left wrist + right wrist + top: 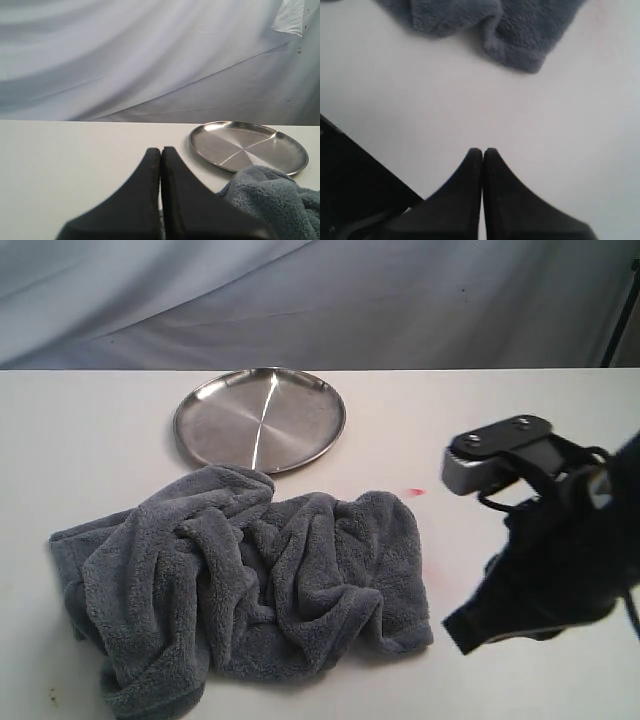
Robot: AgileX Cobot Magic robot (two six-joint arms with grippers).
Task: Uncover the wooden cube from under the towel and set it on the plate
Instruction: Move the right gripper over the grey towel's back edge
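Note:
The dark grey towel [240, 580] lies crumpled on the white table, in front of the round silver plate [260, 420]. The wooden cube is hidden; I see nothing of it. My right gripper [458, 632] hangs to the right of the towel, a little above the table, with its fingers pressed together and empty; the right wrist view shows it [482, 151] over bare table with the towel's corner [520, 45] beyond. The left gripper [161, 150] is shut and empty, with the plate [247, 147] and a towel fold [275, 200] to one side. The left arm is outside the exterior view.
A small pink mark [413, 492] sits on the table right of the towel. A grey cloth backdrop [320, 300] hangs behind the table's far edge. A dark stand [620, 320] shows at the far right.

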